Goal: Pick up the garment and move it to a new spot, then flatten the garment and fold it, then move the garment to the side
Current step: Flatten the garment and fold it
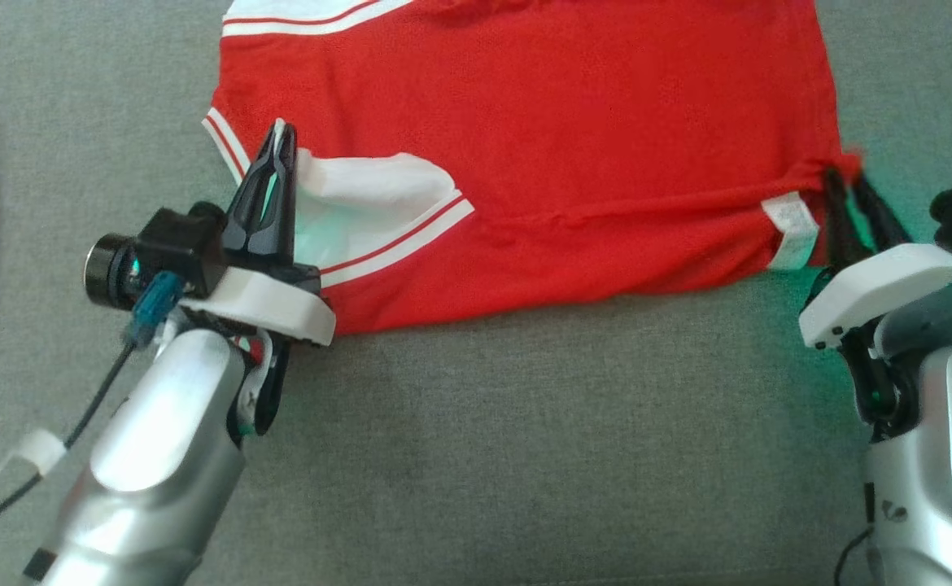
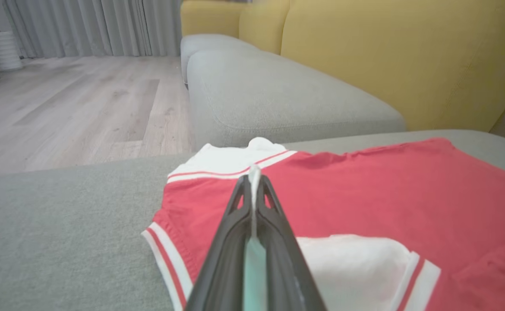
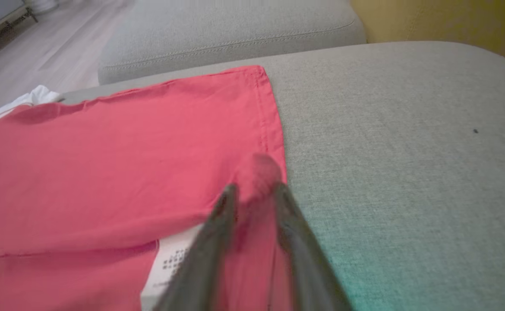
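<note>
Grey sofa seat (image 1: 525,423) carries the work, with a yellow backrest (image 2: 386,65) behind it and a pale wood floor (image 2: 62,108) off to one side. The red garment (image 1: 565,146) lies spread across the seat. Its near edge is turned over onto the body, so a white-lined sleeve (image 1: 378,195) and a care label (image 1: 789,228) face up. This reads as the folding step, with one lengthwise fold laid down. The left gripper (image 1: 281,134) has its jaws shut on a sliver of the white sleeve cloth, which pokes out past the tips in its wrist view. The right gripper (image 1: 845,183) has its jaws a little apart, with the hem corner bunched loosely between them; that view is blurred. The next move likely calls for letting both corners go cleanly and drawing back without dragging the fold open, then taking new holds for the cross fold. The left forearm rises from the lower left, fingers low and pointing away over the sleeve. The right forearm stands at the lower right, fingers angled up toward the hem.
</note>
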